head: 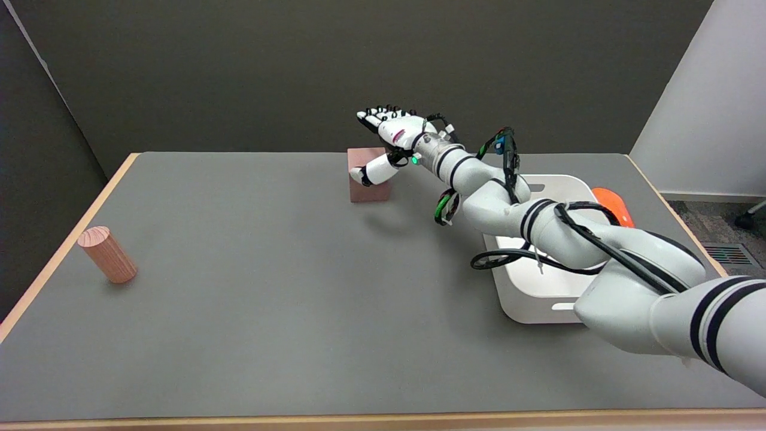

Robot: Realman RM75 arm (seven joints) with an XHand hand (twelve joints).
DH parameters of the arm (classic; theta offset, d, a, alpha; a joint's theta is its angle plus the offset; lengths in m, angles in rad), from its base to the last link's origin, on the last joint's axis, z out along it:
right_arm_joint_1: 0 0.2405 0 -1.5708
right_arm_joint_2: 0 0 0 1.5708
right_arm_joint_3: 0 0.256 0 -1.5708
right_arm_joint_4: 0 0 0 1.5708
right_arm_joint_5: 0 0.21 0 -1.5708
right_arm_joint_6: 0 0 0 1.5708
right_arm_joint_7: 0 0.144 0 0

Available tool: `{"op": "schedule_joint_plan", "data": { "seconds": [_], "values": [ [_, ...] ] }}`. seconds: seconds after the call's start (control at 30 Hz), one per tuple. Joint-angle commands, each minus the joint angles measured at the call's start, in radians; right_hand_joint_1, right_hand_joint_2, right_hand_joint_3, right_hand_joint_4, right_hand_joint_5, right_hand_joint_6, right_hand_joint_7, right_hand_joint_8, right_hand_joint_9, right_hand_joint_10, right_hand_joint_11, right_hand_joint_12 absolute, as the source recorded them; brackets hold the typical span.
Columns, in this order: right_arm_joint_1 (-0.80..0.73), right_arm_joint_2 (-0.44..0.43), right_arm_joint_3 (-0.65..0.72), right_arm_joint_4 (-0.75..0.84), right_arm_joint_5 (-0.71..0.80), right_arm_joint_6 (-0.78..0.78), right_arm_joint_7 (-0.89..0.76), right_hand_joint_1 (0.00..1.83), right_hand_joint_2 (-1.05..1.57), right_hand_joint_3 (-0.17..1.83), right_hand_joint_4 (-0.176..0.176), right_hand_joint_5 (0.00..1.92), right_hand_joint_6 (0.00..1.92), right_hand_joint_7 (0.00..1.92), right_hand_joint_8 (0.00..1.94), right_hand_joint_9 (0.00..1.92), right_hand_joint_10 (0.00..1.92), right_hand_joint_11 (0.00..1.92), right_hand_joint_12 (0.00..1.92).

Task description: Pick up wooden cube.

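Observation:
A reddish wooden cube (366,178) rests on the grey table (269,287) near its far edge, about mid-width. My right hand (389,140) hovers at the cube's right side, reaching in from the lower right. Its fingers are spread, extending above and behind the cube's top. The thumb lies across the cube's front right face, at or close to the surface. Nothing is held in the hand. Part of the cube's right side is hidden behind the thumb.
A wooden cylinder (108,254) stands upright near the table's left edge. A white bin (526,293) sits under my right arm at the right side, with an orange object (613,206) at its far rim. A dark wall stands behind the table.

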Motion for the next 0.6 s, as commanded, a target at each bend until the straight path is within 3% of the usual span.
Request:
{"op": "schedule_joint_plan", "data": {
  "seconds": [0.03, 0.6],
  "values": [
    [0.015, -0.044, -0.008, -0.088, -0.006, -0.037, -0.004, 0.39, 0.51, 0.89, 0.022, 0.00, 0.00, 0.00, 0.00, 0.00, 0.03, 0.00, 0.65],
    [-0.006, -0.065, -0.001, -0.094, -0.003, -0.036, -0.004, 0.42, 0.56, 0.85, 0.016, 0.00, 0.00, 0.00, 0.00, 0.00, 0.09, 0.00, 0.64]
  ]
}}
